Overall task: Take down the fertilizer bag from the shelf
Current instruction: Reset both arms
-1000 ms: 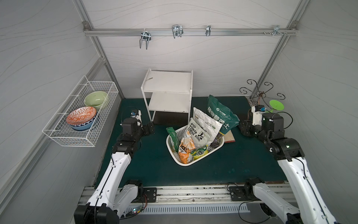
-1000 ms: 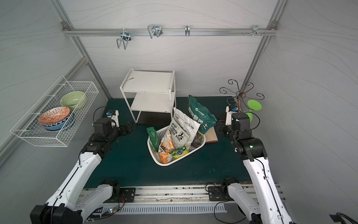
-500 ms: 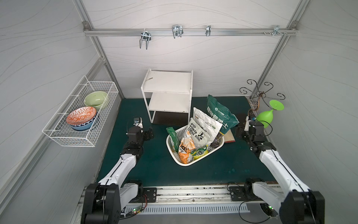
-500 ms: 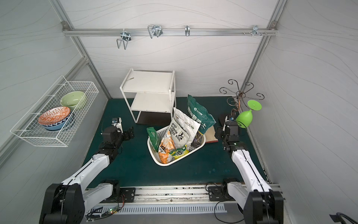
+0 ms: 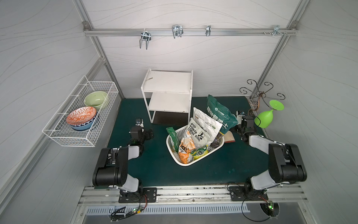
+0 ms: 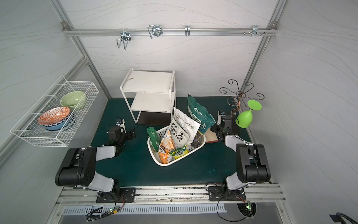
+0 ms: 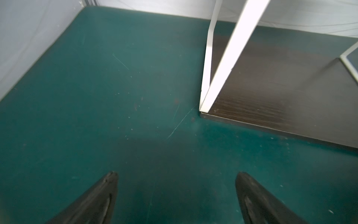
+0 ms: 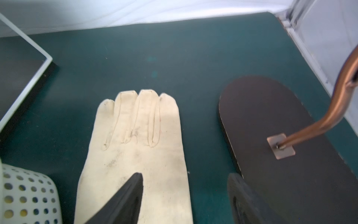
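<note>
The shelf (image 5: 168,91) (image 6: 150,88) is a white tiered rack at the back of the green mat, and both its white boards are bare. The fertilizer bag (image 5: 219,114) (image 6: 199,114), dark green with white characters, stands off the shelf, leaning on the white bags at the perforated basket's far end. My right gripper (image 5: 237,129) (image 8: 185,174) is open just right of that bag, low over a cream glove (image 8: 139,135), holding nothing. My left gripper (image 5: 149,134) (image 7: 176,174) is wide open over bare mat, in front of the shelf's left leg (image 7: 228,58).
A white perforated basket (image 5: 195,163) with several bags sits mid-mat. A curly metal stand's dark base (image 8: 271,126) lies right of my right gripper, with a green glass (image 5: 263,118) hanging from the stand. A wire basket (image 5: 77,139) with bowls hangs on the left wall.
Both arms have dropped from a raised reach and folded back low toward the front rail. The right gripper's jaws have spread wider. The green bag has stayed put.
</note>
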`<state>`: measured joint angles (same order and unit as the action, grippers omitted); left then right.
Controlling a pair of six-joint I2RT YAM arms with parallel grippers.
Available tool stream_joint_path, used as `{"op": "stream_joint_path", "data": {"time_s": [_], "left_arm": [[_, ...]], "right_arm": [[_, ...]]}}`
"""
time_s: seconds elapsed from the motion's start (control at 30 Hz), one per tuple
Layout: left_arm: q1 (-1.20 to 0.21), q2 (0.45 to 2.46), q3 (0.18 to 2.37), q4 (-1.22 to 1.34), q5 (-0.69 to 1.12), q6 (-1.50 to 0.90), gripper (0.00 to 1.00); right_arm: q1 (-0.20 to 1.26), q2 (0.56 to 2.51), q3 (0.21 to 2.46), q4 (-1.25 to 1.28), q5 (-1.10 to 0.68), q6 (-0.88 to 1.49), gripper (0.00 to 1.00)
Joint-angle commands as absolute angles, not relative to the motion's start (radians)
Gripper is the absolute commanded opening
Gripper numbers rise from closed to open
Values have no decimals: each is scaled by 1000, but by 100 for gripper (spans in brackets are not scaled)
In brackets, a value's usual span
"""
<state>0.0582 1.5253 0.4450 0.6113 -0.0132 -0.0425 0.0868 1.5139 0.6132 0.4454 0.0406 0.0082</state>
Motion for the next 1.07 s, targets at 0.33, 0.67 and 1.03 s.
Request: {"op": "stream_joint_path", "data": {"time_s": [0.33, 0.67, 1.03], "left_arm": [[48, 1552, 427, 823, -12, -29, 99], [46, 1554, 427, 824, -17, -29, 99], [46, 1554, 428, 821, -18, -28, 99]], "right_arm": [[56, 1575, 460, 763, -96, -14, 99], [65, 1572, 459, 760, -81, -23, 99], [61, 1574, 462, 756, -90, -20, 99]]}}
